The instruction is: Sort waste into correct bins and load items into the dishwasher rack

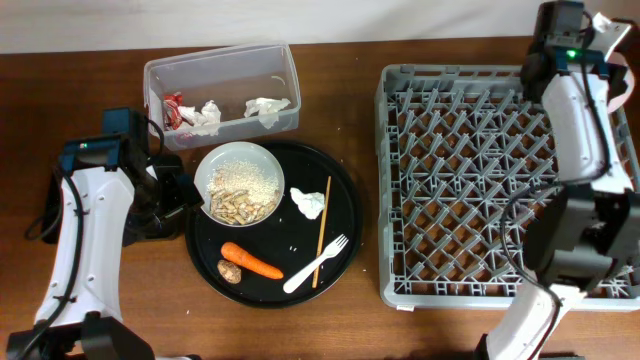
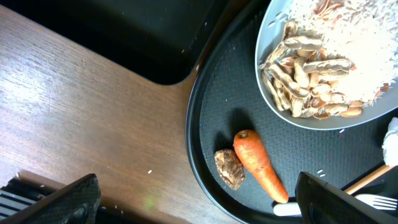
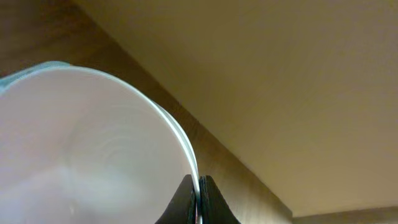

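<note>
A black round tray (image 1: 340, 200) holds a pale bowl (image 1: 238, 183) of rice and peanuts, a carrot (image 1: 251, 262), a brown lump (image 1: 229, 271), a crumpled tissue (image 1: 308, 202), a chopstick (image 1: 322, 232) and a white fork (image 1: 318, 263). My left gripper (image 1: 175, 192) is open and empty over the tray's left edge. In the left wrist view its fingers (image 2: 202, 202) straddle the carrot (image 2: 258, 165) and the lump (image 2: 229, 168). My right gripper (image 3: 199, 199) is shut on the rim of a white bowl (image 3: 93, 143), held high over the back right (image 1: 592, 45) corner of the grey rack (image 1: 500, 190).
A clear bin (image 1: 222, 85) at the back left holds wrappers and tissues. The left arm's base stands left of the tray. The rack fills the right half of the table.
</note>
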Robot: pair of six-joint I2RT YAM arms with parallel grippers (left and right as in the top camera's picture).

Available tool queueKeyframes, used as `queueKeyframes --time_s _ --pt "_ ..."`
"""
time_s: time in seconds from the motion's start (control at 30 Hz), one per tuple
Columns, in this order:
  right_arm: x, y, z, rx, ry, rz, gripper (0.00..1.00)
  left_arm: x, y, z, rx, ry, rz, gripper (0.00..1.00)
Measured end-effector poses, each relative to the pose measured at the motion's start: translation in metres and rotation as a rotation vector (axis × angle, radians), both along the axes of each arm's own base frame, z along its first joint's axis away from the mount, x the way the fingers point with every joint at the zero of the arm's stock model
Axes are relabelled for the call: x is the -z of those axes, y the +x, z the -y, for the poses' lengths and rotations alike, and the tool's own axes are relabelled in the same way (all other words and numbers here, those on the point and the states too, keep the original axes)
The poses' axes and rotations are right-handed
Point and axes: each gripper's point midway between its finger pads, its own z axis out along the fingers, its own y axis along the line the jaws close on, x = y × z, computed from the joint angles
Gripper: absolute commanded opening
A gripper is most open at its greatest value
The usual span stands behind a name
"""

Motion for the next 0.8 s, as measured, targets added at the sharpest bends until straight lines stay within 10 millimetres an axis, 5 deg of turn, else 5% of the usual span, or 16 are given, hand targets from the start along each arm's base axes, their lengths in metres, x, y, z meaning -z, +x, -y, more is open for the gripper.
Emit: queueKeyframes --time_s 0.33,0.47,0.67,0.77,0.8 --pt "0.046 0.019 0.007 -0.089 -0.062 -0.178 0.04 0.0 0.0 0.0 0.0 0.0 -0.001 1.0" --pt "0.048 0.02 0.005 -0.104 -0.09 -0.228 0.08 0.0 0.0 0.0 0.0 0.0 -0.002 1.0" --pt "0.066 0.029 -0.069 -0.257 -0.096 -0.404 0.17 0.0 0.0 0.0 0.0 0.0 0.002 1.0" --pt "0.082 0.014 -0.083 -0.259 -0.039 -0.436 0.37 0.0 0.0 0.0 0.0 0.0 0.002 1.0" --pt "0.093 0.009 -0.088 -0.263 0.016 -0.426 0.57 0.0 0.0 0.0 0.0 0.0 0.002 1.0"
